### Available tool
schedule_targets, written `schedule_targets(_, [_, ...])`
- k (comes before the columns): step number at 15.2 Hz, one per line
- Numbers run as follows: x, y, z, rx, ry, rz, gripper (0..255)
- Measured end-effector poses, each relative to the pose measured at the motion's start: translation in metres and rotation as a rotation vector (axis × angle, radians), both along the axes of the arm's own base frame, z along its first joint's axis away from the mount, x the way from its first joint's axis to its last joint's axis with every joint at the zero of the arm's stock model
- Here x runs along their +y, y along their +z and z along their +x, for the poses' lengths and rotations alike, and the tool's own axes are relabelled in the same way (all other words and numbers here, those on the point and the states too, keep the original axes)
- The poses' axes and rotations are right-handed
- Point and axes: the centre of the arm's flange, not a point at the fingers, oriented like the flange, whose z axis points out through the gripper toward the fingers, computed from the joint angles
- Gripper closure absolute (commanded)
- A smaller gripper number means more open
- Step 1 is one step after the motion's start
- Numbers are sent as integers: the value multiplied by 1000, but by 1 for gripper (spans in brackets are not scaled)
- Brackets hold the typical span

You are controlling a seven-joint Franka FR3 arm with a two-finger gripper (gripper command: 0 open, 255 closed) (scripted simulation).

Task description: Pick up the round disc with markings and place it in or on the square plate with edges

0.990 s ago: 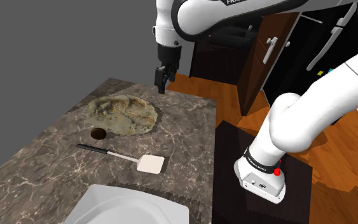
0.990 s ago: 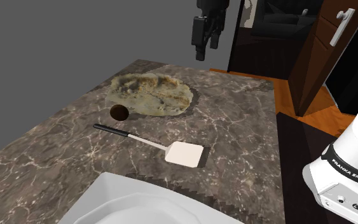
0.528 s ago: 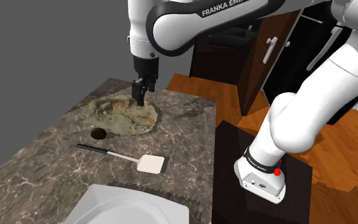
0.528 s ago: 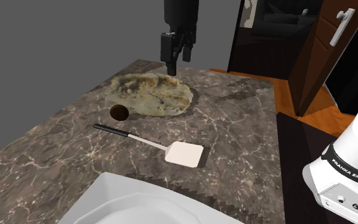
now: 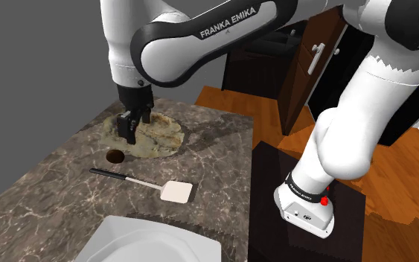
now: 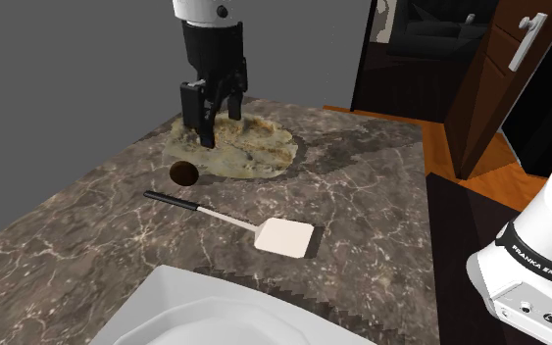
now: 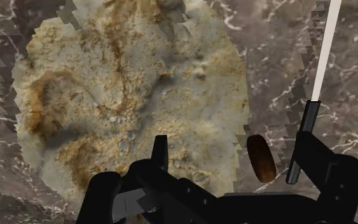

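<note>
**A:** Where is the disc [image 6: 256, 149] right now?

**B:** It lies flat on the marble worktop [image 5: 222, 160], toward the far end. It is a small dark brown round, and nothing holds it. A mottled tan and grey slab sits just beside it.

**A:** And the claw [image 6: 215, 125]?

**B:** It points straight down over the slab with its 2 fingers apart and nothing between them. In the shoulder view it hangs over the slab's left part, the side near the disc. In the wrist view the mottled surface spreads out past the fingers. I can't say whether the tips touch it yet.

**A:** So which way does the disc lie from the claw?

**B:** Below and off to one side. I judge that the coming move is a descent and a sideways reach.

**A:** Is there a long axis to line up with?

**B:** No, it is round, so 1 heading is about as good as another. Its flatness looks like the harder part. The fingers probably need an edge, and the nearest rim is the one by the slab.

**A:** Where is the plate [image 5: 112, 225]?

**B:** The white plate is at the near end of the worktop, well apart from the disc. A spatula [image 5: 142, 181] with a black handle and a white blade lies between them. There is only 1 arm, so it does the whole carry.
</note>
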Motion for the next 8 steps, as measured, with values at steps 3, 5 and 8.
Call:
schedule_targets(3, [35,-7,7,-5,40,10,0])
schedule_targets(5, [47,-13,9,-7,52,13,0])
schedule_targets(8, [50,-26,9,-8,55,14,0])
